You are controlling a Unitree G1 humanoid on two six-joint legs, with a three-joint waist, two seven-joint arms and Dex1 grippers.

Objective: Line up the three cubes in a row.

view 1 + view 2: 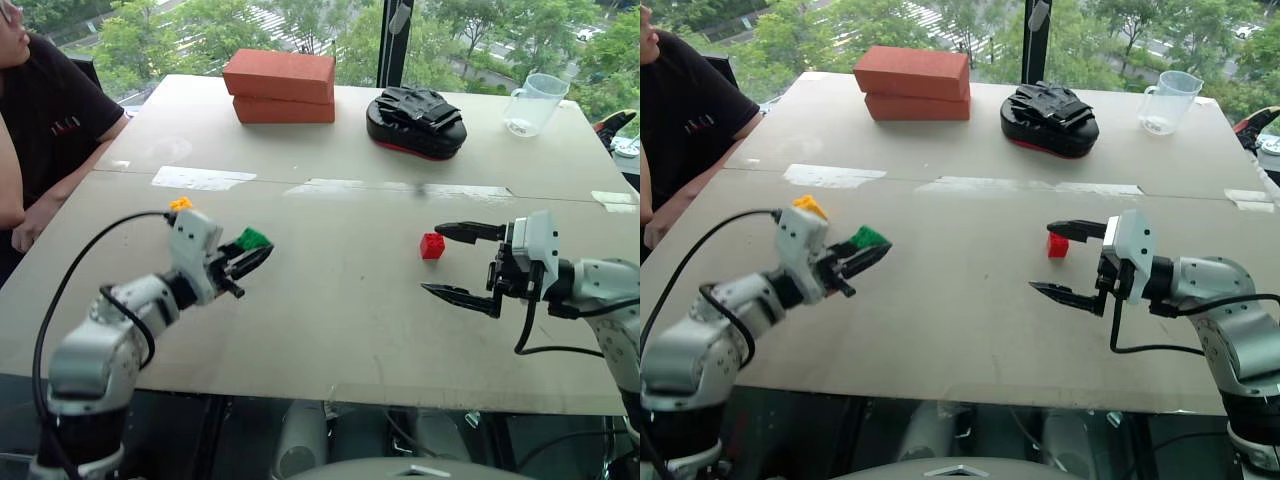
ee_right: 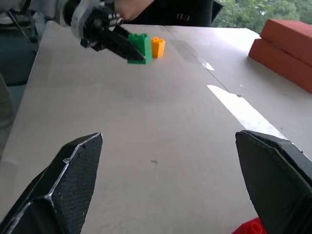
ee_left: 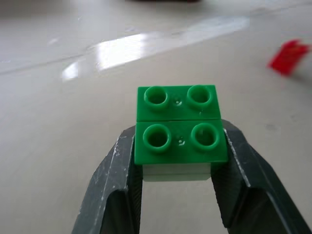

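Observation:
My left gripper [image 1: 250, 258] is shut on the green cube [image 1: 252, 239] at the table's left; in the left wrist view its two black fingers [image 3: 117, 180] clamp the studded block [image 3: 178, 124] from both sides. Whether the block rests on the table or hangs just above it I cannot tell. The yellow cube [image 1: 180, 204] sits just behind that wrist, close beside the green one [image 2: 140, 46]. The red cube [image 1: 432, 245] lies right of centre. My right gripper [image 1: 452, 262] stands wide open just right of the red cube, level with it, with nothing between its fingers [image 2: 63, 185].
Two large orange-red bricks [image 1: 280, 85] are stacked at the back, with a black padded mitt [image 1: 415, 120] and a clear measuring cup [image 1: 535, 102] to their right. A person [image 1: 40, 120] sits at the table's left edge. Tape strips [image 1: 205, 178] run along the table's seam.

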